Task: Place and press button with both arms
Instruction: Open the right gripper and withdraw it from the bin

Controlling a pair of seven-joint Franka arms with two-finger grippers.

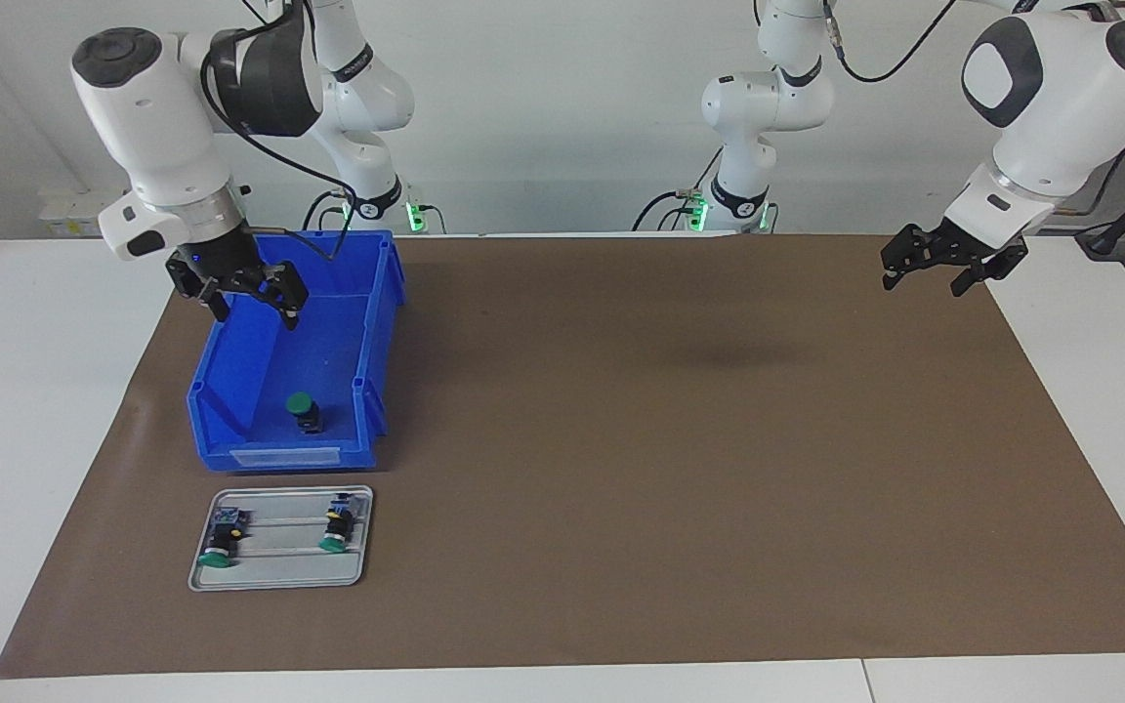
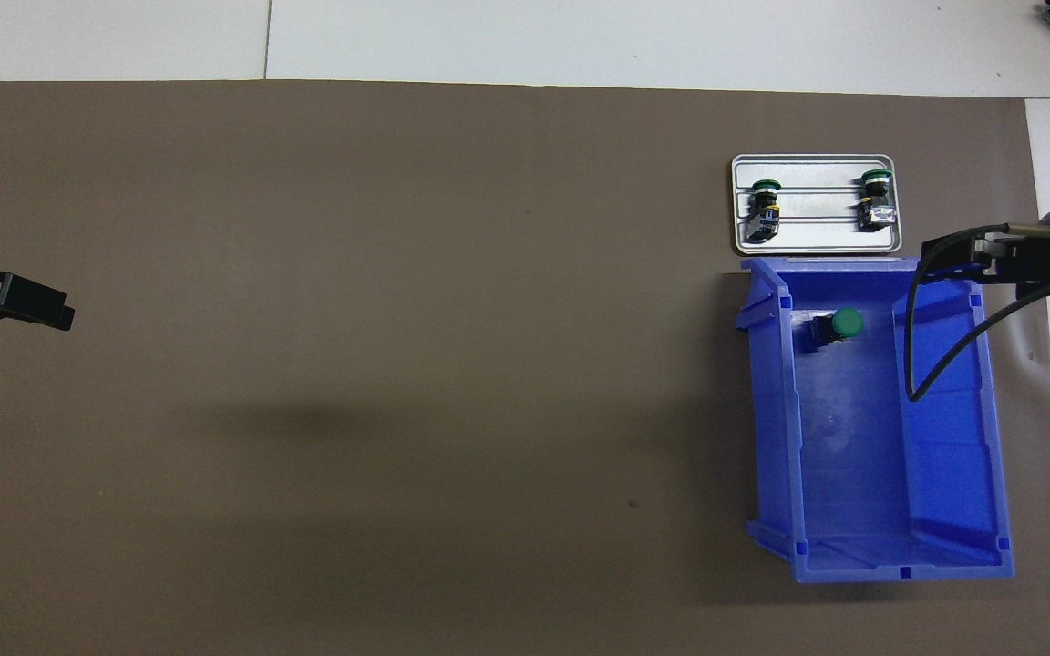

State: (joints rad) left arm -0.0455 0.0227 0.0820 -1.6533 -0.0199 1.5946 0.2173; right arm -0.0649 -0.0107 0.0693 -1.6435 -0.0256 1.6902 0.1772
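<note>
The button (image 1: 303,410) stands cap-up in the blue bin (image 1: 230,410), below the right pincer (image 1: 240,293), which hangs open and empty over the bin. Two more buttons (image 1: 221,543) lie on a tray (image 1: 279,578) beside the bin. The left pincer (image 1: 934,268) hangs open over the counter (image 1: 621,439) at the left arm's end, well apart from the bin.

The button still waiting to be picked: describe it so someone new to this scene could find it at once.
Find the blue bin on the brown mat, at the right arm's end of the table, under the right gripper. Inside it, near the wall next to the metal tray, is one button. It stands alone, green cap up, while the two other buttons lie on that tray.
</note>
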